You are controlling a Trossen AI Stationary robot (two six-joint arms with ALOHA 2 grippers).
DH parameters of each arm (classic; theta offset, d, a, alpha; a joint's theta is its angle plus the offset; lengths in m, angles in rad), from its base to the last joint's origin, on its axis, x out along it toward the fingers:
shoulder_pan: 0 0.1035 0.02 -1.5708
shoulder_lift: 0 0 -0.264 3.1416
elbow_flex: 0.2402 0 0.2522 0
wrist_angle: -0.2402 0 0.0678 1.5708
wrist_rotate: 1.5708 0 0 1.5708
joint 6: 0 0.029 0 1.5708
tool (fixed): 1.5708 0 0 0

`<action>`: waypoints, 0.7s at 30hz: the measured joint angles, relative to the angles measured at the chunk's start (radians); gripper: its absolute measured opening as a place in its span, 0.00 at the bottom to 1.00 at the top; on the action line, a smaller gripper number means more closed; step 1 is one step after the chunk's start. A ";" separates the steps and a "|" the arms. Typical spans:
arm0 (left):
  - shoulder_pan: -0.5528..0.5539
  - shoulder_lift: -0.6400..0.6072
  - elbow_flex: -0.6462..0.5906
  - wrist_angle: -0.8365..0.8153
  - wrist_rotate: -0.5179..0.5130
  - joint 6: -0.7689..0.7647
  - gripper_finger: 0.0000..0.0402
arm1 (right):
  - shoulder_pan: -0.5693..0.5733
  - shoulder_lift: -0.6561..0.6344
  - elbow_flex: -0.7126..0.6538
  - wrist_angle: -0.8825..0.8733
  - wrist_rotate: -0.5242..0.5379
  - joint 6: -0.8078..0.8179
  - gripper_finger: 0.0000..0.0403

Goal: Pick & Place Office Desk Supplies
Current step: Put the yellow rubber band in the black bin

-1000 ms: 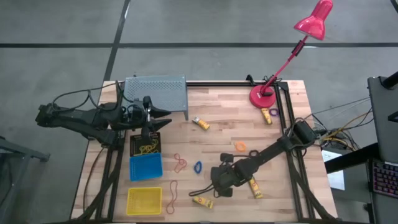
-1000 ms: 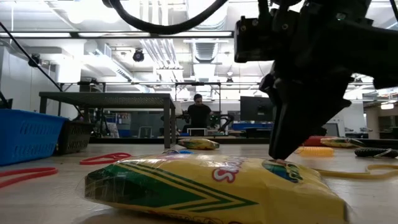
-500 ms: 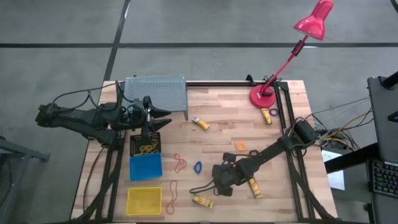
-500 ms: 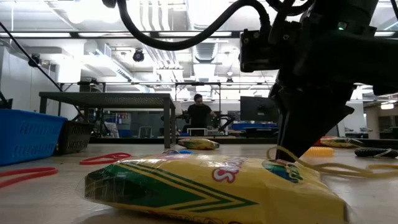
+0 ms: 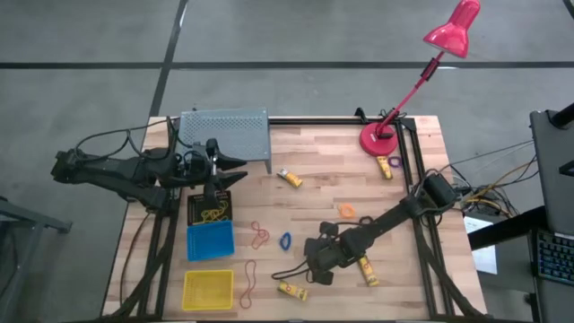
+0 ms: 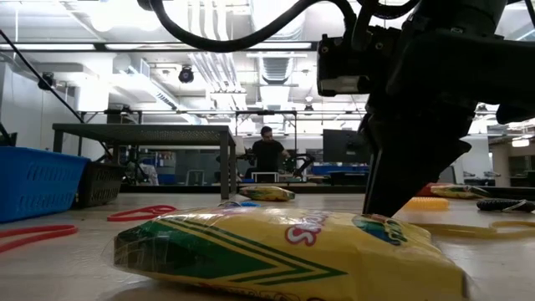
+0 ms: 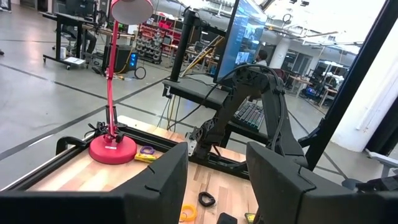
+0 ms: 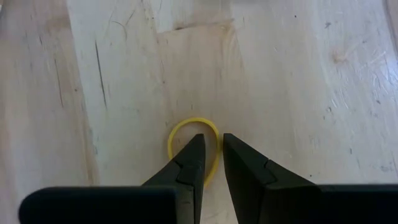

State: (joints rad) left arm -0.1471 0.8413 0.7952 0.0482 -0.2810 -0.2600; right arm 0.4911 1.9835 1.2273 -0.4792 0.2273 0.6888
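Fingers of the right gripper (image 8: 211, 155) stood nearly together, tips pressed down at the table (image 5: 332, 157), with a yellow rubber band (image 8: 194, 144) looped around and just ahead of them. One strand seemed to run between the tips, which suggested a pinch on that thin loop, though whether it was truly caught could not be told. Just beside those fingers lay a yellow crayon pack (image 6: 284, 247), and a blue ring (image 5: 285, 240) and red bands (image 5: 259, 235) rested a little farther off, all loose on the wood.

The left gripper (image 7: 214, 180) hovered over the black bin (image 5: 212, 207), fingers apart and empty, likely placed there because that bin takes the bands. Below those fingers the black bin held a tangle of yellow bands (image 5: 213, 214). The blue bin (image 5: 210, 240) and the yellow bin (image 5: 207, 290), lined up beyond it, looked bare inside. A grey metal shelf stood behind the left fingers; its top was bare.
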 joint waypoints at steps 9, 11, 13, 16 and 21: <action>0.000 0.000 0.000 0.000 0.000 0.002 0.42 | -0.004 -0.004 -0.018 0.008 -0.085 -0.002 0.08; 0.000 0.000 0.000 0.000 0.000 0.002 0.42 | -0.004 -0.004 -0.019 0.007 -0.093 -0.002 0.04; 0.000 0.000 0.000 0.000 0.000 0.002 0.42 | -0.004 -0.004 -0.019 0.006 -0.094 -0.001 0.03; 0.000 0.000 0.000 0.000 0.000 0.002 0.42 | -0.003 -0.004 -0.019 0.005 -0.085 0.011 0.02; 0.000 0.000 0.000 0.000 0.000 0.002 0.42 | 0.002 -0.019 -0.020 -0.002 -0.003 0.050 0.02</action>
State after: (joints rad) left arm -0.1471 0.8413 0.7954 0.0479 -0.2809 -0.2584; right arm 0.4930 1.9647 1.2076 -0.4808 0.2246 0.7387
